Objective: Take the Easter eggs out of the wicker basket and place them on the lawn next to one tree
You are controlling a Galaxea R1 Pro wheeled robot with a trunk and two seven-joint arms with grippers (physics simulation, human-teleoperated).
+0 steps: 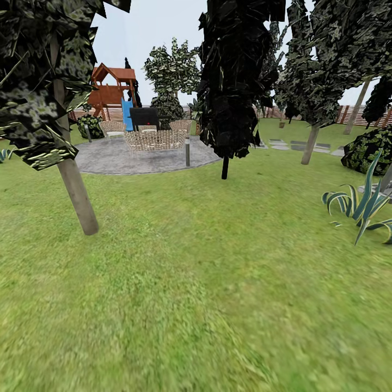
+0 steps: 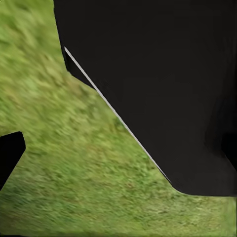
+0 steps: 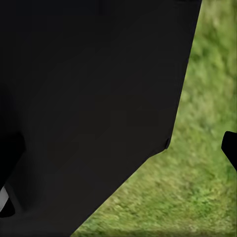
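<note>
No eggs or basket to see yet, so the robot is prob. on its way, looking for them. Head view has lots of lawn [image 1: 207,283], a slanted trunk [image 1: 76,190] near on the left, a dark tree [image 1: 234,81] ahead, a spiky plant [image 1: 362,204] on the right & a patio [image 1: 136,155] far off. Wrist views: black robot body over grass; can't tell if grippers are apart or together. Next: find the basket, drive up close.

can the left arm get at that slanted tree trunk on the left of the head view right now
Probably not. The slanted trunk stands well ahead across open lawn, and the left wrist view shows just grass and a dark robot body part, so the robot would likely need to drive closer.
</note>
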